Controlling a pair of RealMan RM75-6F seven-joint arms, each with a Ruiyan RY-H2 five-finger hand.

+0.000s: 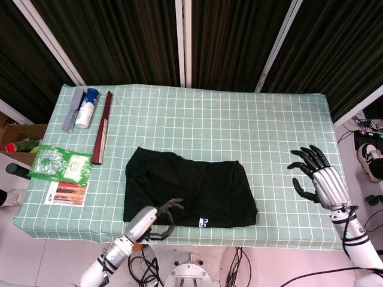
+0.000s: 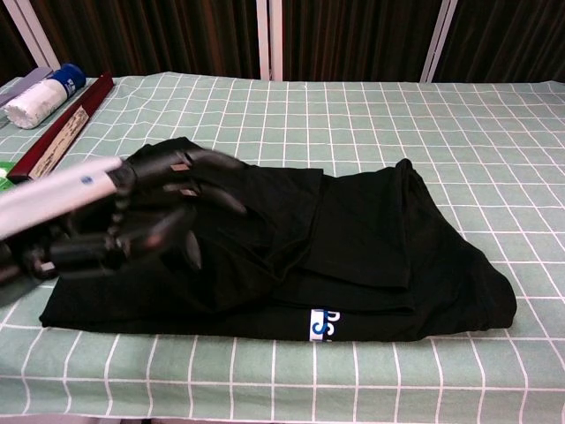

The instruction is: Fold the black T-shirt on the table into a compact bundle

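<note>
Bright, even, from overhead in both views. Only soft, short shadows under the shirt (image 1: 188, 188) and along the counter (image 1: 239, 131) edge. Dark curtains (image 1: 119, 42) behind, nearly black, little detail. Shirt folds hard to read in the head view, clearer in the chest view. Left hand (image 2: 132, 216) close to the chest lens, blurred and smeared. Mild sheen on the right hand (image 1: 323, 182) back. Slight bowing of grid lines toward frame edges. Otherwise sharp.
</note>
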